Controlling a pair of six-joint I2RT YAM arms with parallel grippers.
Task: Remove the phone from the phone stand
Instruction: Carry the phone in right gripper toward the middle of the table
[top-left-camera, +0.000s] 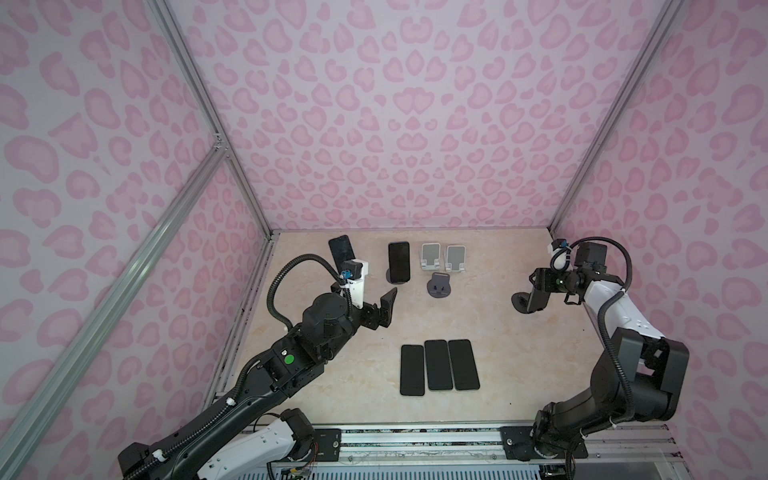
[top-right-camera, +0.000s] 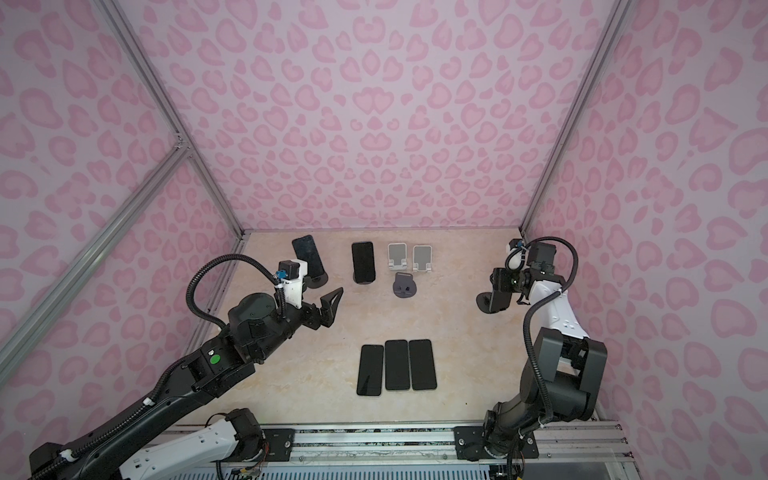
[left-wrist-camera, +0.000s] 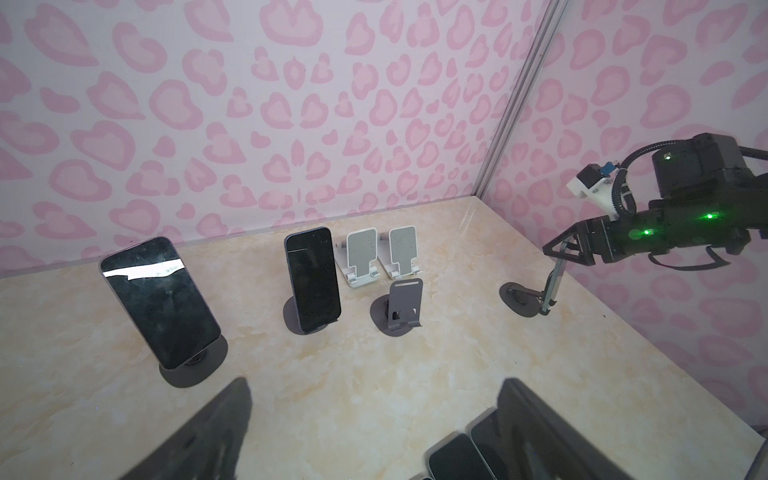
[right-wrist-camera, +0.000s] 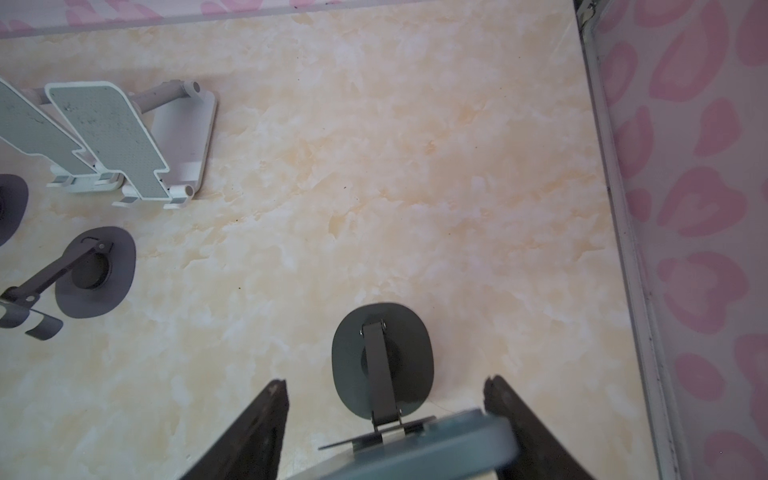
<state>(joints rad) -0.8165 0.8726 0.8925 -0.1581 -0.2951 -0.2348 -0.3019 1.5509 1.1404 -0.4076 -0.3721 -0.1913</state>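
At the right, a phone (right-wrist-camera: 436, 444) leans on a dark grey phone stand (right-wrist-camera: 353, 345) with a round base (top-left-camera: 519, 301). My right gripper (right-wrist-camera: 386, 382) reaches down over the phone's top end, one finger on each side edge, shut on it. From the left wrist view the phone (left-wrist-camera: 550, 286) shows edge-on under that gripper (left-wrist-camera: 561, 249), its lower end still at the stand (left-wrist-camera: 519, 297). My left gripper (top-left-camera: 384, 309) hovers open and empty over the table's left middle, its fingers (left-wrist-camera: 232, 415) wide apart.
Two more phones stand on stands at the back left (top-left-camera: 340, 249) and back middle (top-left-camera: 399, 261). Beside them are two empty white stands (top-left-camera: 431, 255) (top-left-camera: 456, 257) and an empty grey one (top-left-camera: 439, 284). Three phones (top-left-camera: 438, 365) lie flat near the front. The right wall (right-wrist-camera: 685, 208) is close to the gripped stand.
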